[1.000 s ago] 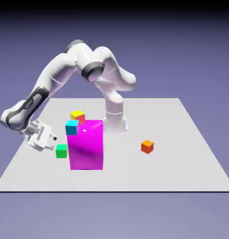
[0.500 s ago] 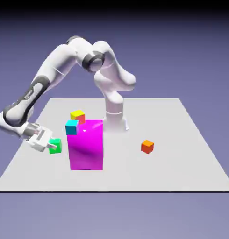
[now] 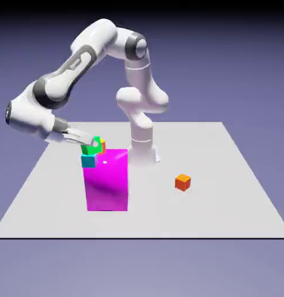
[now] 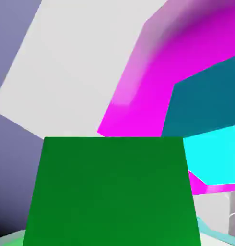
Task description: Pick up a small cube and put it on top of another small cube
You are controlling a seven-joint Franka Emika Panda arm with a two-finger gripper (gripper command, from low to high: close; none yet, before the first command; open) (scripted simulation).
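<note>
We found the gripper (image 3: 93,142) clenched on the small green cube (image 3: 92,146), holding it up in the air, clear of the table (image 3: 225,191). In the exterior view the cube hung just above the cyan cube (image 3: 88,160), at that view's left of the big magenta block's (image 3: 106,181) top edge. We could not tell whether the green cube touched the cyan one beneath it; they overlapped in that view. A sliver of yellow and red (image 3: 102,145) showed just past the green cube, on the exterior view's right of it, mostly hidden, so we could not say what shape it had. The white arm (image 3: 63,81) arched high from its base (image 3: 142,152) at the far side of the table and came down to the gripper from the exterior view's left, with the fingers pointing roughly sideways and slightly down.

In the hand view the green cube (image 4: 112,192) filled the lower half of the picture and left only a part of a finger showing on each side at the bottom edge. Beyond it we saw the magenta block (image 4: 158,77) and, in front of that, the cyan cube (image 4: 210,129) with a darker face and a brighter one. Pale table surface (image 4: 81,62) lay past them.

The orange cube (image 3: 182,182) sat alone on the table, well apart from the block, toward the exterior view's right.
</note>
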